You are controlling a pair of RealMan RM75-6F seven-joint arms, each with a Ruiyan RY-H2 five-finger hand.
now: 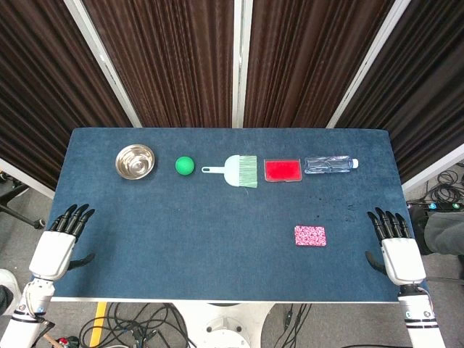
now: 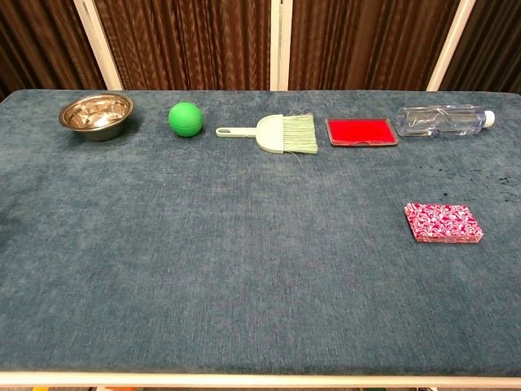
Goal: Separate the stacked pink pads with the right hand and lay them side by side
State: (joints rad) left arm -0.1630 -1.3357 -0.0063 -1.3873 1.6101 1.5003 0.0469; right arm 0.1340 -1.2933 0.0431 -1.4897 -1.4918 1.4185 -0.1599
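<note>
Both hands (image 1: 61, 235) (image 1: 395, 239) at table (image 1: 181, 239) edges, fingers apart; stacked pink pads (image 1: 310, 235) near right hand.

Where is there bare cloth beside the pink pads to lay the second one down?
Bare cloth lies left of the pink pads, running to the left hand, and between them and the right hand. The far row is crowded: bowl, ball, brush, red tray, bottle.

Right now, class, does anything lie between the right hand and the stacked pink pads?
Nothing visible does. The right hand hovers by the table's right edge, and only bare blue cloth separates it from the pink pads. The other items sit in the far row.
</note>
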